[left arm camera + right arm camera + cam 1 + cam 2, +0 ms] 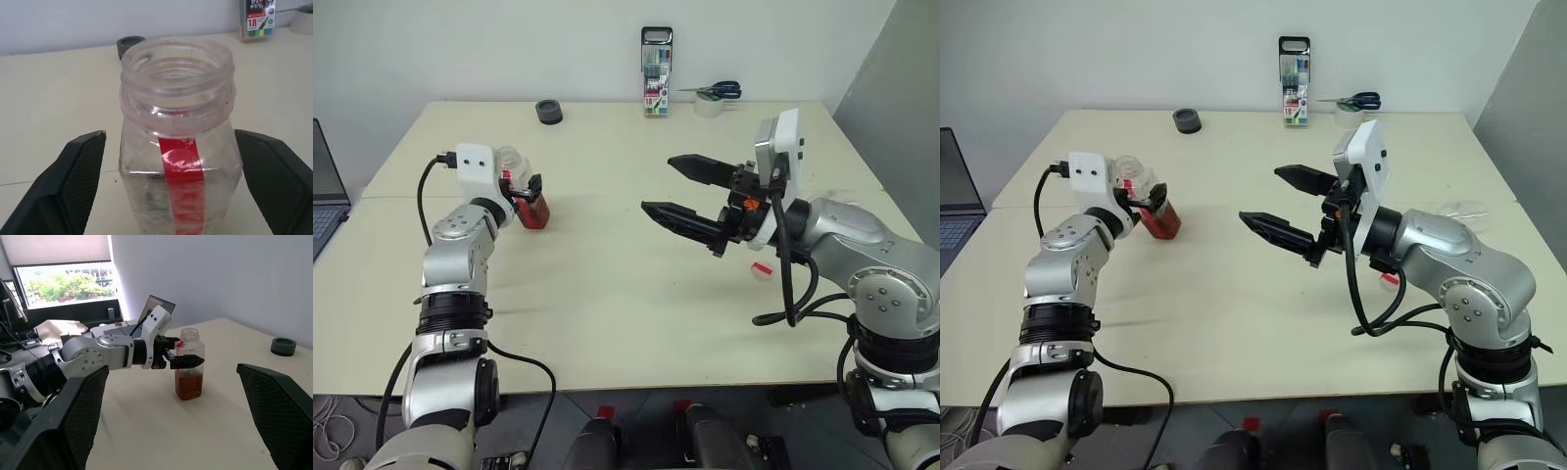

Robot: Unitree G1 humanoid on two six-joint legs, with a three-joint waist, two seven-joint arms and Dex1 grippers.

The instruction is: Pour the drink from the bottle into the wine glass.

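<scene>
Left hand point(168, 191) level, fingers spread either side of upright bottle point(178, 147) — not gripping. Right hand point(677, 193) raised mid-bench, wide open — empty.

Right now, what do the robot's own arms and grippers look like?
Both arms are jointed silver-grey metal with black rings and loose black cables. Each wrist carries a white boxy camera housing. The left gripper and right gripper have two black tapered fingers with mesh-textured pads; the right shows small orange marks.
</scene>
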